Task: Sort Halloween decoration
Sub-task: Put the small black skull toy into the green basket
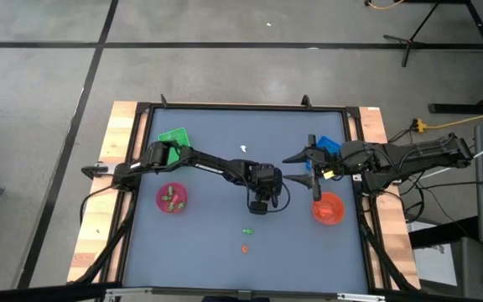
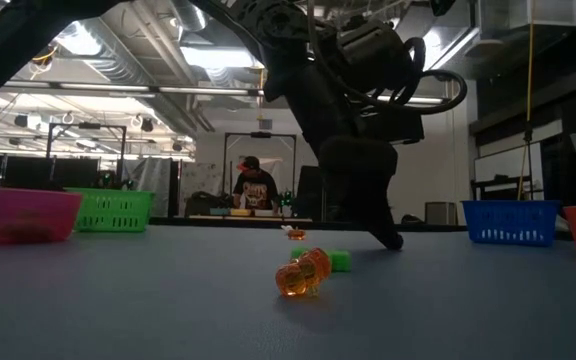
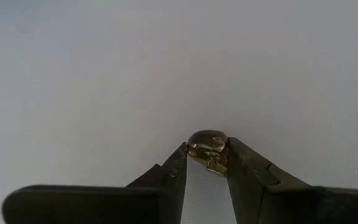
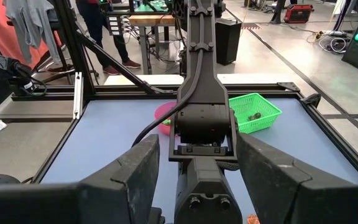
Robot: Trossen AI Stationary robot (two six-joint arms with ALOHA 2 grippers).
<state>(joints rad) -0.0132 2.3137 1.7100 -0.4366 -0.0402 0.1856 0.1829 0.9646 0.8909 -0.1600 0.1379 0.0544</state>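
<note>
You're working on the blue-grey table mat (image 1: 225, 143) w/ the dark left arm stretched to centre; its left gripper (image 1: 258, 206) is down at the mat. In the left wrist view the two dark fingers (image 3: 174, 169) stand narrowly apart w/ a small amber-brown translucent figure (image 3: 207, 148) right between the tips, touching or nearly touching both. Can't tell yet whether the pinch is firm, so I'd treat it as a grip in the making.

To do it well: finish the squeeze before lifting, keep tips level on the mat, go straight up, don't drag. The piece is tiny & glossy, likely to squirt out if caught off-centre.

Its rounded end points away from the wrist, a thinner bit toward it; long axis seems to run along the fingers, though not by much.

The right gripper (image 1: 312, 166) waits at 3 o'clock, fingers spread, empty, above the round orange plastic bowl (image 1: 329, 209).

At 6 o'clock lie a small green figure (image 1: 247, 231) & a small orange figure (image 1: 244, 248), apart, not yet sorted.
</note>
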